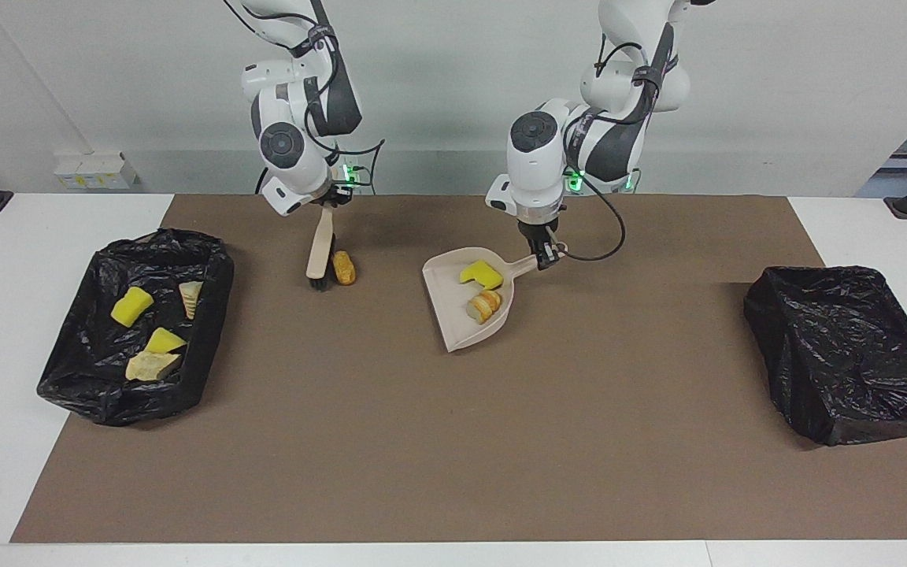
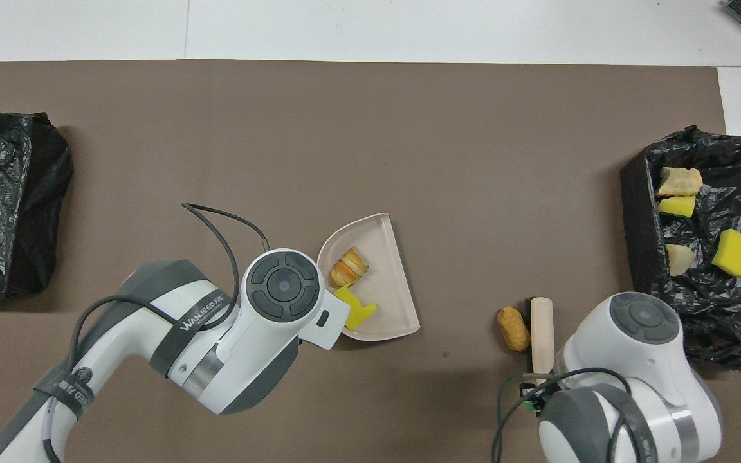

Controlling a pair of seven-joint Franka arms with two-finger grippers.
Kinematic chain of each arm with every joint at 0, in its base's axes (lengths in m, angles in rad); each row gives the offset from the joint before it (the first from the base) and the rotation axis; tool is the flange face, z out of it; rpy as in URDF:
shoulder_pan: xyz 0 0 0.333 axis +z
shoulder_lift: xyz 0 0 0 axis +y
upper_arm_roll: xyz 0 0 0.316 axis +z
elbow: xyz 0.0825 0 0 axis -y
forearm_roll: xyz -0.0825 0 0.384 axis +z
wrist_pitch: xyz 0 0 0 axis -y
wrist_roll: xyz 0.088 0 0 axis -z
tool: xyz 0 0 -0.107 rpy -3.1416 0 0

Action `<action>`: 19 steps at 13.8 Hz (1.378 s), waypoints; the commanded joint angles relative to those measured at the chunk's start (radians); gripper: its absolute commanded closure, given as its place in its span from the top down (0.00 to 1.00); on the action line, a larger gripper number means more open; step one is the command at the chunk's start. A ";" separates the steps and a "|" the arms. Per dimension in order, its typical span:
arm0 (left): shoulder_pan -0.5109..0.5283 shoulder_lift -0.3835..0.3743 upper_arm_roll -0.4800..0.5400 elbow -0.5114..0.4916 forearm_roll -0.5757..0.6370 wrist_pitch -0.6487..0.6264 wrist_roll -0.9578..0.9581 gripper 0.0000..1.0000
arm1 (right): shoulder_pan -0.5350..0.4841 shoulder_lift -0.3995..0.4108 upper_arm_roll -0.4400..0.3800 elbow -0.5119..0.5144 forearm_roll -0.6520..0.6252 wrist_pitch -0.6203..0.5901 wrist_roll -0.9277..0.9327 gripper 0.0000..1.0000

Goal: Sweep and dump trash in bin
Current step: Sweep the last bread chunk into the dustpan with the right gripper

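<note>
My right gripper (image 1: 327,206) is shut on the handle of a wooden brush (image 1: 317,253), whose bristles stand on the mat right beside an orange-brown nugget (image 1: 343,268) of trash. The beige dustpan (image 1: 461,319) holds a yellow sponge chunk (image 1: 481,273) and a bread-like lump (image 1: 486,303). My left gripper (image 1: 546,258) is shut on the dustpan's handle. The black-lined bin (image 1: 99,402) at the right arm's end holds several yellow and cream scraps (image 1: 152,365). From overhead, both wrists hide their fingers, while the nugget (image 2: 513,319) and brush (image 2: 541,334) lie side by side.
A second black-lined bin (image 1: 839,354) stands at the left arm's end of the brown mat (image 1: 453,441). A cable (image 2: 216,215) loops from the left wrist over the mat beside the dustpan (image 2: 390,283).
</note>
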 commanded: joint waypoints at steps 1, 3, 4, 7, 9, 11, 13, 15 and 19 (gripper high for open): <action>-0.018 -0.017 0.011 -0.016 0.026 -0.022 -0.019 0.00 | 0.031 -0.017 0.004 -0.027 0.043 0.048 0.066 0.00; -0.018 -0.017 0.009 -0.025 0.049 -0.027 -0.019 0.00 | 0.048 -0.010 0.006 -0.027 0.065 0.097 0.118 0.00; -0.020 -0.016 0.009 -0.033 0.056 -0.024 -0.019 0.00 | 0.077 0.000 0.006 -0.024 0.088 0.126 0.134 0.00; -0.021 -0.006 0.006 -0.036 0.059 -0.015 -0.015 0.00 | 0.142 0.087 0.008 -0.002 0.143 0.216 0.161 0.00; -0.023 0.004 0.006 -0.034 0.060 -0.009 -0.007 0.00 | 0.157 0.147 0.009 0.060 0.183 0.235 0.161 0.00; -0.028 0.013 0.006 -0.034 0.060 0.005 0.025 0.00 | 0.208 0.213 0.012 0.125 0.194 0.241 0.158 0.00; -0.024 0.018 0.006 -0.034 0.060 0.010 0.095 0.00 | 0.254 0.311 0.012 0.212 0.226 0.246 0.155 0.00; -0.021 0.021 0.006 -0.034 0.060 0.025 0.168 0.00 | 0.263 0.357 0.012 0.292 0.258 0.238 0.145 0.00; -0.006 0.043 0.006 -0.071 0.059 0.156 0.244 0.00 | 0.288 0.429 0.020 0.444 0.361 0.220 0.146 0.00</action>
